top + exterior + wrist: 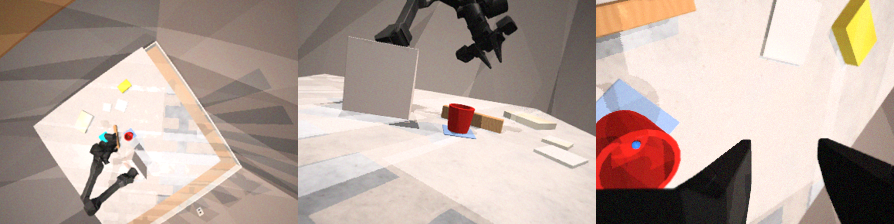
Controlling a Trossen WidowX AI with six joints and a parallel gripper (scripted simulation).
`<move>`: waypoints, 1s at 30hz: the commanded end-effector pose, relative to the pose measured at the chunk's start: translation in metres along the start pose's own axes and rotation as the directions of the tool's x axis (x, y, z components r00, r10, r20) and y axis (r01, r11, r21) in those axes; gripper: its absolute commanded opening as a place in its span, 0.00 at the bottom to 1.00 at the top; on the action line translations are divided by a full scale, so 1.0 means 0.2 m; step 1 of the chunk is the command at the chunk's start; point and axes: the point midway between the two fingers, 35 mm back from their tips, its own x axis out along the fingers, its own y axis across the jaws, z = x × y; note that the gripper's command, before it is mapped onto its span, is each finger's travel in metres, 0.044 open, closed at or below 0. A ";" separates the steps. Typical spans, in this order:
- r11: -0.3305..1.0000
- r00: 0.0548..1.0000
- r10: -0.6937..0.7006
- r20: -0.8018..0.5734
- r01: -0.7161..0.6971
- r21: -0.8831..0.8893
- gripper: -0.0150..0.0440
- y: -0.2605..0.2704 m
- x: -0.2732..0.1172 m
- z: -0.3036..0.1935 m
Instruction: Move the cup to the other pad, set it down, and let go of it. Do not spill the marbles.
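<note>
Clearly, the red plastic cup point(461, 117) stands upright on the pale blue square pad point(459, 132), just before the long wooden bar point(482, 120), so its blue marble point(636, 145) stays inside. The black parallel-jaw gripper point(490, 56) hangs high above and holds nothing, fingers partly narrowed, probably because it must first descend around the cup's rim.

Top view looks straight down from high; exterior sits low, near the tabletop point(460, 181); wrist looks down past the pincer point(783, 165)
</note>
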 end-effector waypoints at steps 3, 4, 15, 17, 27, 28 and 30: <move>0.891 0.897 0.441 0.017 -0.436 -0.129 0.50 0.31 0.21 -0.28; 0.864 0.870 0.492 0.035 -0.483 -0.144 0.50 0.36 0.23 -0.30; 0.767 0.761 0.637 0.121 -0.611 -0.196 0.50 0.51 0.26 -0.37; 0.767 0.761 0.637 0.121 -0.611 -0.196 0.50 0.51 0.26 -0.37; 0.768 0.762 0.636 0.121 -0.610 -0.195 0.50 0.55 0.30 -0.37; 0.768 0.762 0.636 0.120 -0.610 -0.195 0.50 0.55 0.30 -0.36; 0.768 0.762 0.636 0.120 -0.610 -0.195 0.50 0.56 0.32 -0.36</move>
